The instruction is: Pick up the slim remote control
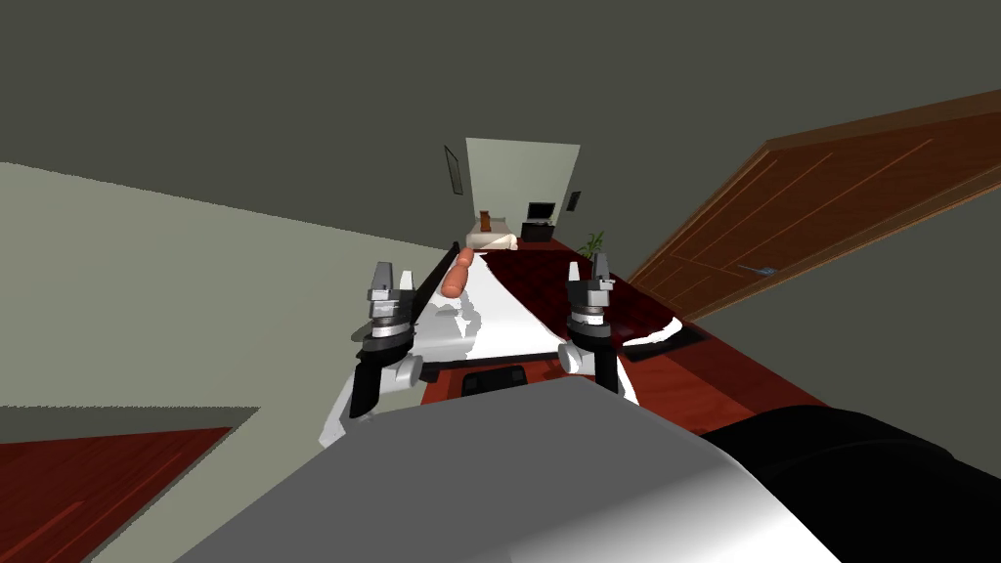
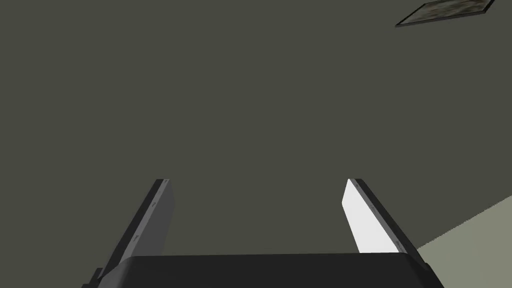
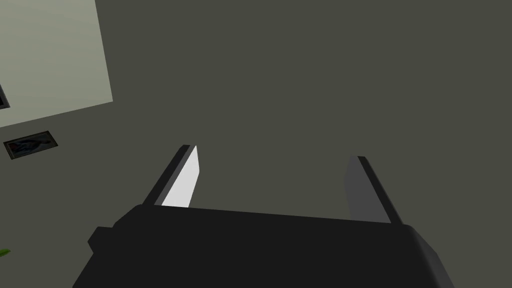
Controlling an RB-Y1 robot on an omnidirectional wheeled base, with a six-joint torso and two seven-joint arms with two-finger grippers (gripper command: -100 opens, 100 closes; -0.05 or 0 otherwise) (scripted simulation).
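End effector check first: the left end effector [image 1: 392, 277] is hanging wide open over the left edge of the long white surface [image 1: 499, 313], near its close end, with nothing between the blades. The right end effector [image 1: 599, 266] is sitting just off that surface's right edge, also spread and empty. Both are pointing up and away from it rather than down at anything.

As for the remote, honestly I'm not managing to pick it out for sure. A dark flat block [image 1: 494, 379] is sitting right at the close end of the white surface, between the two arms. It could be the thing, but I can't tell. The only items clearly lying on the white surface are two orange-pink rolls [image 1: 456, 277] toward its far end, and neither's a remote.

On handling, I'm guessing a slim remote is going to be light, stiff and a bit slick, so weight isn't the worry, thinness is. Lying flat, it's leaving very little side wall for the blades to catch. I'm thinking the grab wants to go across the narrow width around mid-length, with the blades coming down along the two long edges so it isn't tipping nose-down on the lift. Pinching it by one end is asking for it to squirt out.
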